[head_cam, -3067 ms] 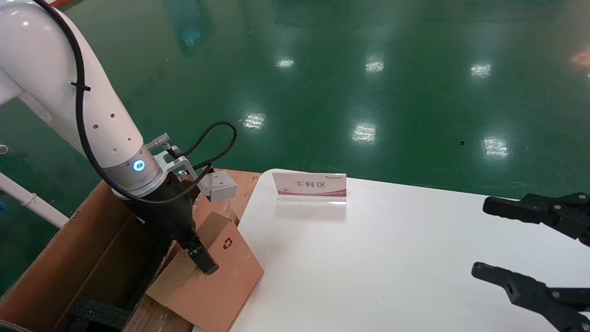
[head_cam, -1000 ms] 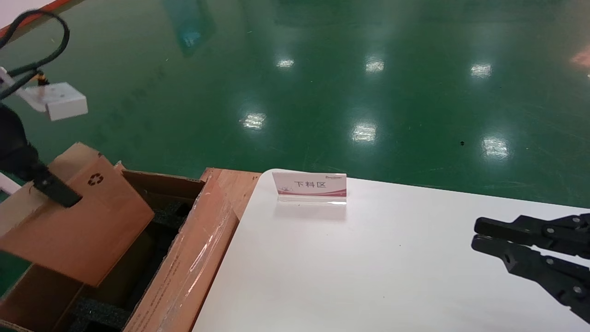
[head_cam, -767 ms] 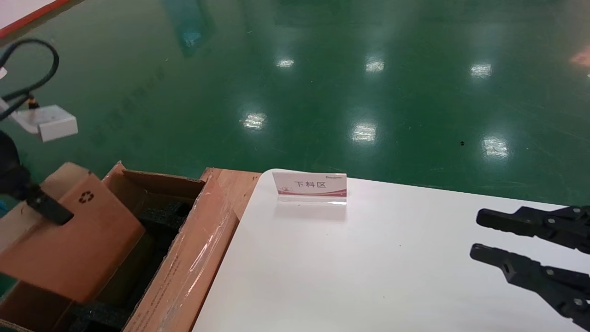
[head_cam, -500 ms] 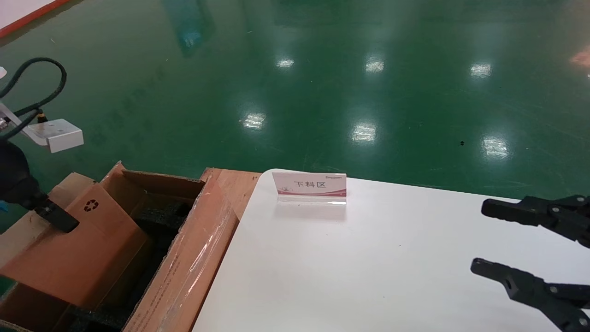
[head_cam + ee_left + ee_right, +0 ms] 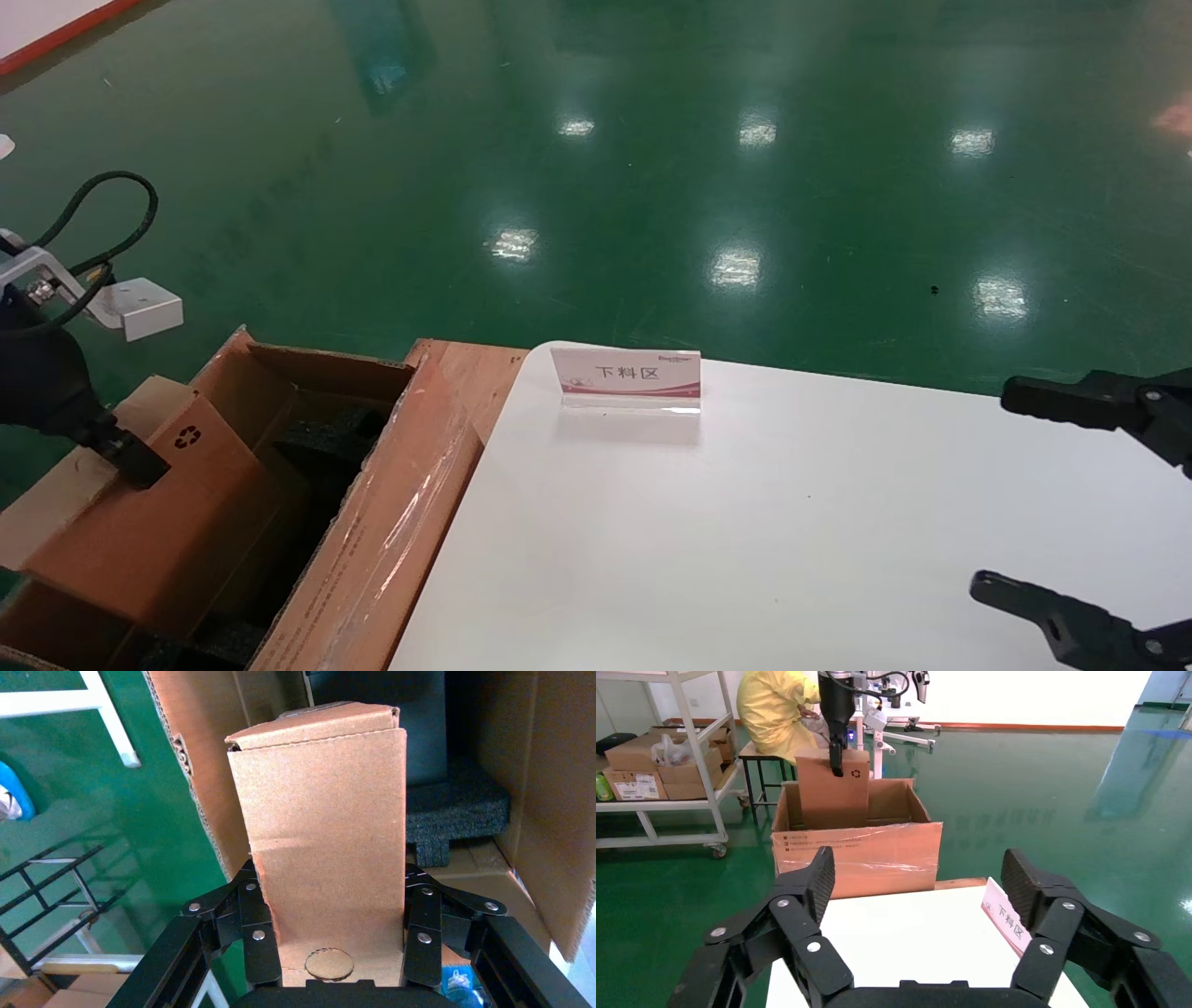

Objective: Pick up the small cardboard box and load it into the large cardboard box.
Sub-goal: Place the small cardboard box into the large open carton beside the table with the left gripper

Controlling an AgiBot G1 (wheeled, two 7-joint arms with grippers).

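Note:
My left gripper [image 5: 130, 458] is shut on the small cardboard box [image 5: 158, 522], a plain brown carton with a black recycling symbol. It holds the box tilted, its lower end inside the large cardboard box [image 5: 391, 522] at the table's left. In the left wrist view the small box [image 5: 323, 818] stands between my fingers [image 5: 253, 931], above black foam blocks [image 5: 457, 811]. The right wrist view shows the small box [image 5: 833, 790] partway into the large box [image 5: 856, 857]. My right gripper [image 5: 1043, 499] is open and empty above the table's right side, seen also in its wrist view [image 5: 919, 874].
A white table [image 5: 745, 522] carries a small sign stand [image 5: 626, 377]. Green floor lies beyond. In the right wrist view a shelf rack with cartons [image 5: 659, 762] and a person in yellow [image 5: 772, 709] are behind the large box.
My left gripper carried the small box left off the flap, then lowered it into the large box. My right gripper shut briefly and has opened wide again.

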